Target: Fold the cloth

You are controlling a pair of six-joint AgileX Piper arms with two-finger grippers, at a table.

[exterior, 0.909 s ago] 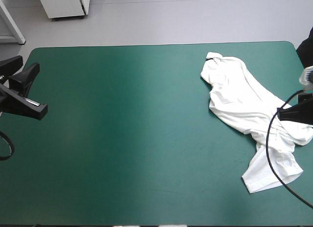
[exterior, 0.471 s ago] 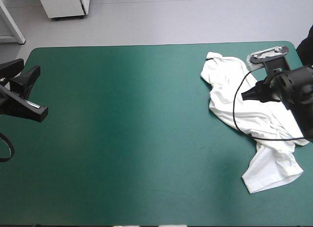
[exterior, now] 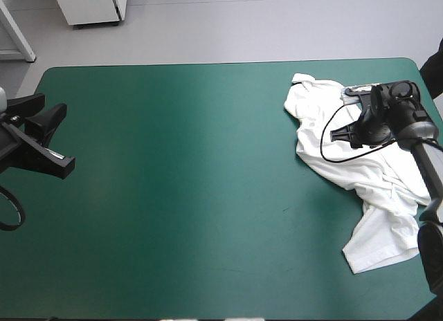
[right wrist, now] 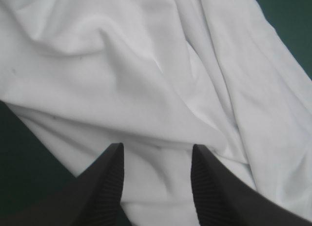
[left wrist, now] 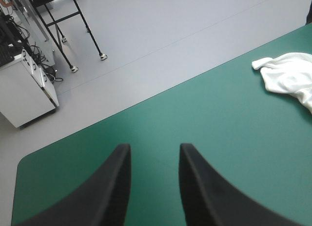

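Teal-green counter (exterior: 173, 196) is seen with the T-shirt (exterior: 332, 148) crumpled near its far right corner. The right pincer (right wrist: 157, 148) is held open and empty over it; the left pincer (left wrist: 152, 147) likewise at the counter's left edge. Light, limp cloth is judged, best pinched at a hem.

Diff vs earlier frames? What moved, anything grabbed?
The right gripper swung in from the right edge of the table and now sits open over the far half of the T-shirt; nothing gripped. The left gripper drifted slightly, open, at the left edge. The T-shirt lies as before.
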